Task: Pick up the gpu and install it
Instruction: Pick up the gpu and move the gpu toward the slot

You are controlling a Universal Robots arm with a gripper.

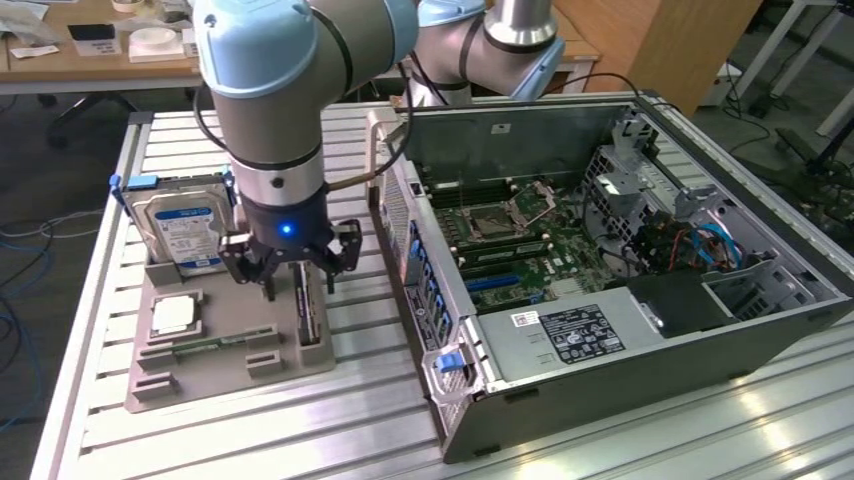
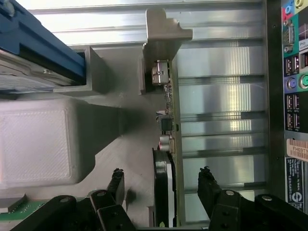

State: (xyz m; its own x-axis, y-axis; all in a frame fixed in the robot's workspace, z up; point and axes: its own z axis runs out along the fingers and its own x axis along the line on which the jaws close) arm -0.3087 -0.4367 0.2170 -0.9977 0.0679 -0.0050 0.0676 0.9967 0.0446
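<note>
1. Your end effector (image 1: pixel 299 287) hangs low over the grey tray (image 1: pixel 227 375) on the table (image 1: pixel 100 420). It is released, with its fingers (image 2: pixel 117 182) spread wide and nothing in them.
2. The graphics card (image 1: pixel 310 320) stands on its long edge in a slot along the tray's side nearest the computer case (image 1: pixel 627 330). In the wrist view it sits between the two fingers, with a gap on either side and no contact that you can see.
3. On the card's case side, bare table slats (image 2: pixel 221 96) lie between the tray's edge and the case's port panel (image 2: pixel 294 72). That strip is narrow, and one finger hangs over it.
4. On the card's other side, flat tray floor runs to a raised white block (image 2: pixel 33 139). The second finger hangs over that floor, apart from the block.
5. The hard drive (image 1: pixel 180 228) stands upright at the tray's far end, to the exterior view's left of the arm. The square chip (image 1: pixel 174 315) lies flat nearer the tray's middle, well apart from the fingers.
6. The case lies on its side, open face up, with the circuit board (image 1: pixel 534 245) exposed. Its port wall rises just beside the tray.
7. In the exterior view the arm's wrist covers the card's far end, and the slot hides its lower edge. In the wrist view the end effector's body cuts off its near end. You cannot make out the board's slots clearly.
</note>
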